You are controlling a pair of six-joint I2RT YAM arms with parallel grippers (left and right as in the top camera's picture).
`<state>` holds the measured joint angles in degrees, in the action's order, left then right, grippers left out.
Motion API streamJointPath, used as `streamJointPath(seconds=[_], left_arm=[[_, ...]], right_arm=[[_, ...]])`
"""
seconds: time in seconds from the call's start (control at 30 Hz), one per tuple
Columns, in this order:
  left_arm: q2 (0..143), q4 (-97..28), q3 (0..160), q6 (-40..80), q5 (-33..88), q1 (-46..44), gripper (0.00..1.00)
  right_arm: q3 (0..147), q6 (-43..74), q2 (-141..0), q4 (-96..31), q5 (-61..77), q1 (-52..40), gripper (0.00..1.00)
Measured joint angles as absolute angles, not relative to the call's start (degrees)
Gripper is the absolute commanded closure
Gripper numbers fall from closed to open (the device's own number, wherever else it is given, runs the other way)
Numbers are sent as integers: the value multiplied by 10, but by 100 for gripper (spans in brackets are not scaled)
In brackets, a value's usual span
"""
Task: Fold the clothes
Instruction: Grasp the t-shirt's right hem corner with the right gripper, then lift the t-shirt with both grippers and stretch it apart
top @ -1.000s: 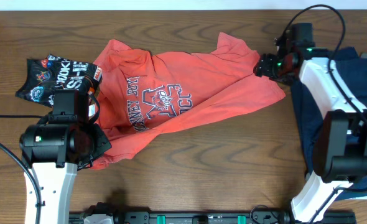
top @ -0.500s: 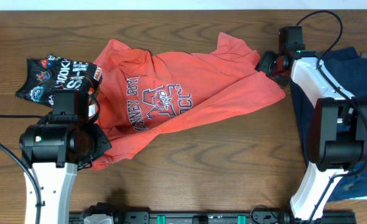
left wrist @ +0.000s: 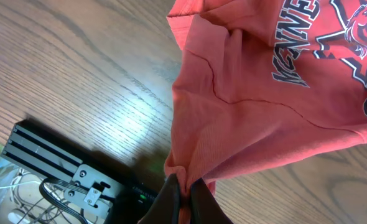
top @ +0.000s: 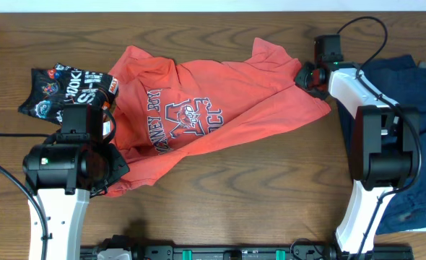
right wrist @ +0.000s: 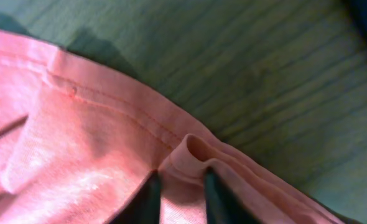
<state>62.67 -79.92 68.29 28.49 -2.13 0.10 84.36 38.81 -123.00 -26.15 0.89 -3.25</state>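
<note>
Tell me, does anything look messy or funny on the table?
Yes. The coral-red T-shirt lies crumpled and slanted, its lettering tilted. The left end effector pinches an edge and the right end effector is closing on another. The black printed garment is bunched up beside it.

Bright, even light; glare streaks the table (left wrist: 130, 127); right wrist view blurry.
</note>
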Motion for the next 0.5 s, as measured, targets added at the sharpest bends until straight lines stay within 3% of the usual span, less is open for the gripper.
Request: streamJointPath(seconds=[0.13, 0.43, 0.5], left_arm=[[627, -799, 683, 285, -21, 1, 94], [627, -798, 683, 285, -21, 1, 94], [627, -798, 683, 285, -21, 1, 94]], right_arm=[[844, 388, -1230, -275, 3, -32, 99], [847, 379, -1227, -318, -3, -32, 98], [847, 378, -1225, -317, -4, -29, 61]])
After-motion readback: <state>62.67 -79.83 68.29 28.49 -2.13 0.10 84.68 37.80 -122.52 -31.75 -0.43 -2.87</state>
